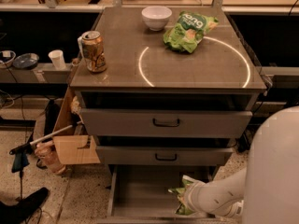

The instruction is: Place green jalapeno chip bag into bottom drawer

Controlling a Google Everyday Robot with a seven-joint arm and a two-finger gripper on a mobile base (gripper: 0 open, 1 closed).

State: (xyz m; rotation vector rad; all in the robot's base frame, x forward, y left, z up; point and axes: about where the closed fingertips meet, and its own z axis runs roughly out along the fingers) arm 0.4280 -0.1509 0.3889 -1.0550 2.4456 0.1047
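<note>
The grey desk (196, 76) carries a white bowl (156, 17) at the rear, a bright-green bag (189, 29) just right of it and a can (94, 51) near the left edge. A pale ring (141, 69) marks its surface. The gripper (188, 199) is low over the bottom drawer (140, 195), at the green jalapeno chip bag (180, 204).

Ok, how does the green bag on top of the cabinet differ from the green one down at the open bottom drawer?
The bag on top lies free on the cabinet; the jalapeno chip bag is at the gripper, over the open bottom drawer. The bag on top shows whole, with white lettering; the jalapeno chip bag is partly hidden by the arm. Both are green and crinkly.
</note>
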